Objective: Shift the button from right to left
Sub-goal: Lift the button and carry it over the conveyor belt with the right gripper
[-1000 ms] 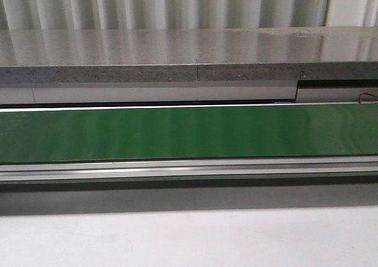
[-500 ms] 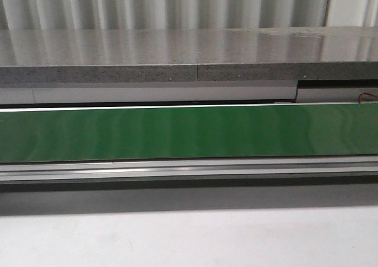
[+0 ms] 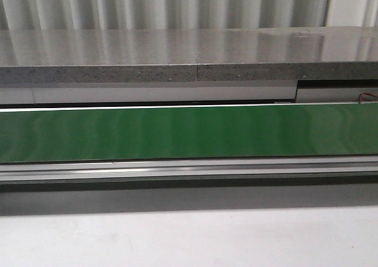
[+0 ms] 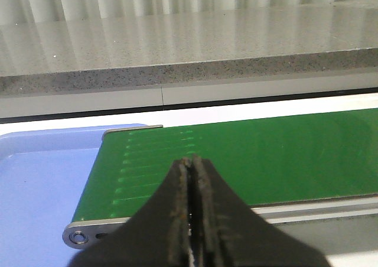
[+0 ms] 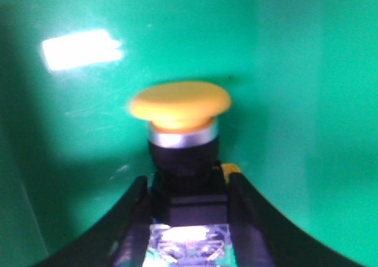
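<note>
No writing or brand is showing anywhere that can be read; the long green conveyor belt is running across the front view under a grey speckled stone ledge, with the pale tabletop lying in front; a blue tray is sitting at the belt's end in the left wrist view; the left gripper is hanging over that end, fully closed and holding nothing; the right gripper is clamping the button by its black body between both fingers, the yellow cap pointing away from the gripper, against a green surface.
</note>
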You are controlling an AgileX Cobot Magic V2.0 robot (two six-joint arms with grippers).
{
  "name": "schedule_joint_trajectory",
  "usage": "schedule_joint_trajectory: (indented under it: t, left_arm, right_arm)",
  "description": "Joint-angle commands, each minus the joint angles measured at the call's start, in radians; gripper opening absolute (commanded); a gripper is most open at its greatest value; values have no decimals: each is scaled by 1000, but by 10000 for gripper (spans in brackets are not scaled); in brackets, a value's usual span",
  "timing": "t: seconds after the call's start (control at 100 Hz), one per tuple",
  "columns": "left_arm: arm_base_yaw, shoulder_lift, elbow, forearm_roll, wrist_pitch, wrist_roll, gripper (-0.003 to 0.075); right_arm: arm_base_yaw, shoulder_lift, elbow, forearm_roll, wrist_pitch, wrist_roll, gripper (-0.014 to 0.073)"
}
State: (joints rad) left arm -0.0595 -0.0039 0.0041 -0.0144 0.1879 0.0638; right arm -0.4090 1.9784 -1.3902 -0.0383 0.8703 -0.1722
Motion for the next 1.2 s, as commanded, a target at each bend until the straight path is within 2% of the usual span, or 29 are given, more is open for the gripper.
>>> schedule_joint_trajectory:
  t: [0.0,0.22,0.45,0.76,1.02,1.19]
  left_arm:
    - [0,-31,40,-3,-71,-9,-20]
    - [0,-31,40,-3,-71,-9,-20]
    - [0,-31,40,-3,-71,-9,-20]
    - [0,-31,40,-3,-71,-9,-20]
    - [0,-31,40,-3,-71,-9,-20]
    - [0,-31,40,-3,-71,-9,-20]
  right_arm:
    - [-7,-46,-35,-19,-15,-12,206]
    - [-3,-80,-106,-13,80,-11,207]
    - [11,-221,-127,38,156,8,207]
    - [155,-328,-126,58,260,75,207]
    - [324,-326,-43,97,197,107,207]
    - [367,-315,5,100,142,112,207]
